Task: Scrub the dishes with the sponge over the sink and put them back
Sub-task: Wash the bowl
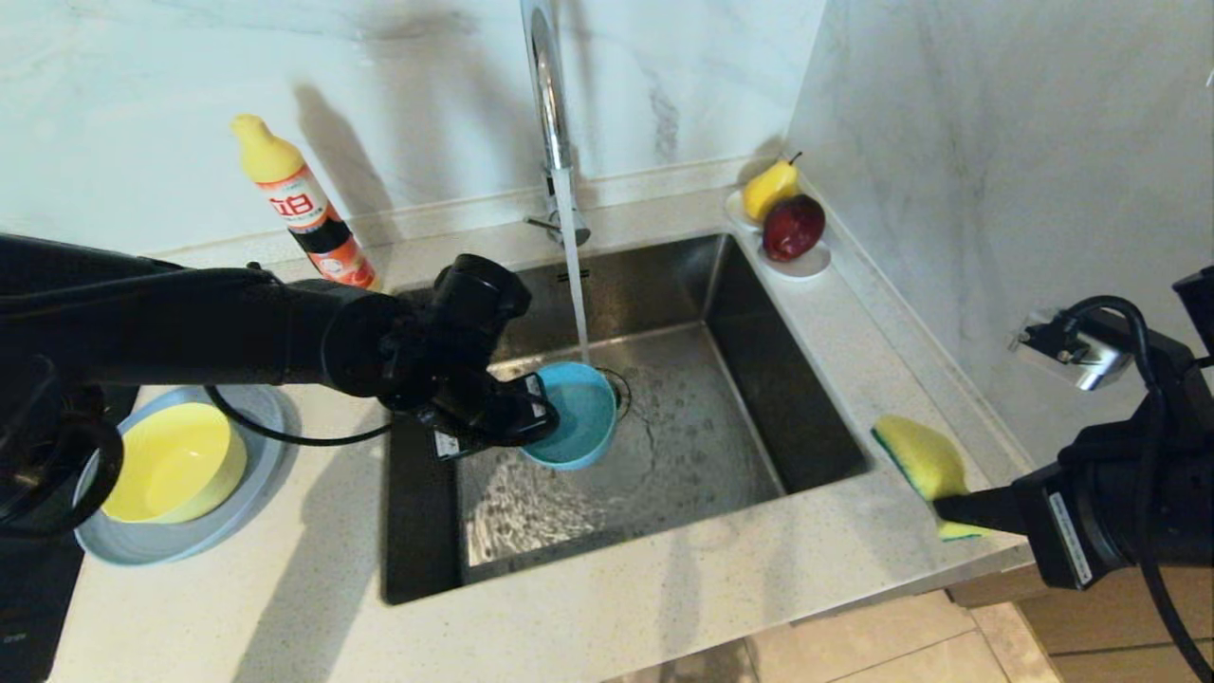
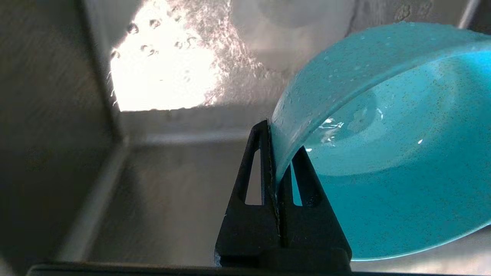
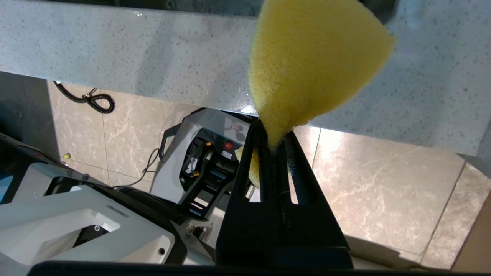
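1. The teal bowl (image 1: 579, 417) is rigid, light and wet, so likely slippery; its thin rim is the natural hold.
2. The left tool (image 2: 277, 168) pinches that rim, with the bowl tilted just beyond its tips under the faucet stream (image 1: 574, 285), over the sink (image 1: 721, 436).
3. The sponge (image 1: 925, 460) is soft and compressible; the right tool (image 3: 273, 147) squeezes its near end, the foam jutting past the tips above the surface (image 1: 664, 579).

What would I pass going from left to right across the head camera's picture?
Yellow-green bowl on the grey-blue plate → dish soap bottle → teal bowl → pear → sponge.
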{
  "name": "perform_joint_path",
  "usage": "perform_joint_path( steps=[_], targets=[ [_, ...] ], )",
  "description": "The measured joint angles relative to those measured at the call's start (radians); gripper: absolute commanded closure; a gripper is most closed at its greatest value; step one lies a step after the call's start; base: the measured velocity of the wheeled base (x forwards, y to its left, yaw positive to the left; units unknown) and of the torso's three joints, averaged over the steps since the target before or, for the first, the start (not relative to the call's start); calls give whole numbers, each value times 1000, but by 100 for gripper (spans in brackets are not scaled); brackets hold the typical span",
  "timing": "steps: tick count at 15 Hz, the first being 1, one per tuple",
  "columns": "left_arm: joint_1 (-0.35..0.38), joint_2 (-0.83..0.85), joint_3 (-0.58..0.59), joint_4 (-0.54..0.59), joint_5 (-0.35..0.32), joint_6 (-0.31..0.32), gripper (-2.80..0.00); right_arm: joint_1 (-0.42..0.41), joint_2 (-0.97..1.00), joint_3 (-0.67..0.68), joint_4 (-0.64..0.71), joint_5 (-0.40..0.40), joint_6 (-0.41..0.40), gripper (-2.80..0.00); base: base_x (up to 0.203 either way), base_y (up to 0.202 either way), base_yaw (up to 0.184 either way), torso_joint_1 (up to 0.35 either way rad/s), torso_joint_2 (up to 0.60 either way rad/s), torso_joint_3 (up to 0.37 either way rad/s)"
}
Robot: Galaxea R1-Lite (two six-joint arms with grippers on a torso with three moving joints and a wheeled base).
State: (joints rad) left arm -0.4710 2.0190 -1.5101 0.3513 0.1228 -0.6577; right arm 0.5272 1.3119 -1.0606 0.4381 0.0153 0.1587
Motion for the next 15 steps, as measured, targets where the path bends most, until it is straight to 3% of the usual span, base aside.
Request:
perform_joint_path(
  steps=[9,15],
  targets=[
    [-18,96,-124,-17,121,-64,0,0,-3,13,0,1,2,0,0,0,0,0,0,0],
    [-9,175,-263,-4,123,-116,0,0,-3,29,-2,4,1,0,0,0,0,0,0,0]
  ],
)
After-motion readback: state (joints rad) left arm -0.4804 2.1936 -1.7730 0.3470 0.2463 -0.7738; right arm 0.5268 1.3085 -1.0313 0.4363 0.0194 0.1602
